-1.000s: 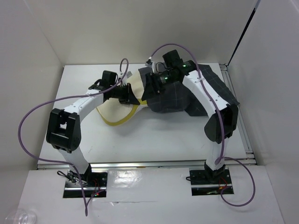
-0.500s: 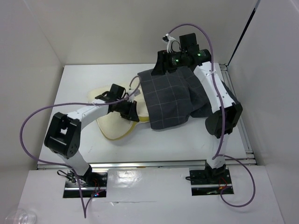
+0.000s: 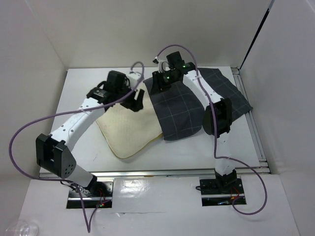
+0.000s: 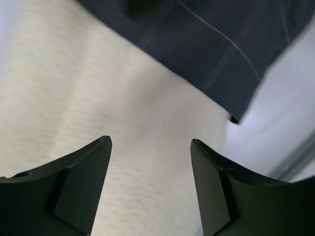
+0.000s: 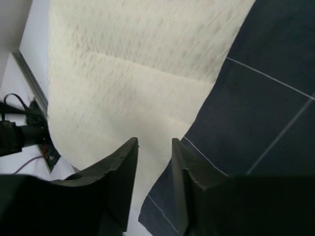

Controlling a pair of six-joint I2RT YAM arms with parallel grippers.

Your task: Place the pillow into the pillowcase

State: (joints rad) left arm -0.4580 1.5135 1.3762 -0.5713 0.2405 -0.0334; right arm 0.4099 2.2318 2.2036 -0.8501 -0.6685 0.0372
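Note:
The cream-white pillow (image 3: 129, 129) lies flat at the table's middle, its right end tucked under the dark grey grid-patterned pillowcase (image 3: 184, 110), which spreads to the right. My left gripper (image 3: 137, 101) hovers over the pillow's far end, open, with only pillow (image 4: 98, 98) showing between its fingers and the pillowcase (image 4: 216, 44) just beyond. My right gripper (image 3: 158, 84) is at the pillowcase's far left corner. In the right wrist view its jaws (image 5: 155, 140) stand apart with a narrow gap above the pillow (image 5: 123, 64), right at the pillowcase's (image 5: 261, 113) edge, gripping nothing.
White table (image 3: 81, 98) enclosed by white walls at back and both sides. Metal rails run along the front edge (image 3: 147, 172) and the right side (image 3: 256, 132). Purple cables (image 3: 29, 123) loop off both arms. The right arm's links cross over the pillowcase.
My left gripper opened, letting go of the pillow, and rose a little. The pillow now lies flatter. My right gripper dropped to the pillowcase's left edge and its jaws narrowed.

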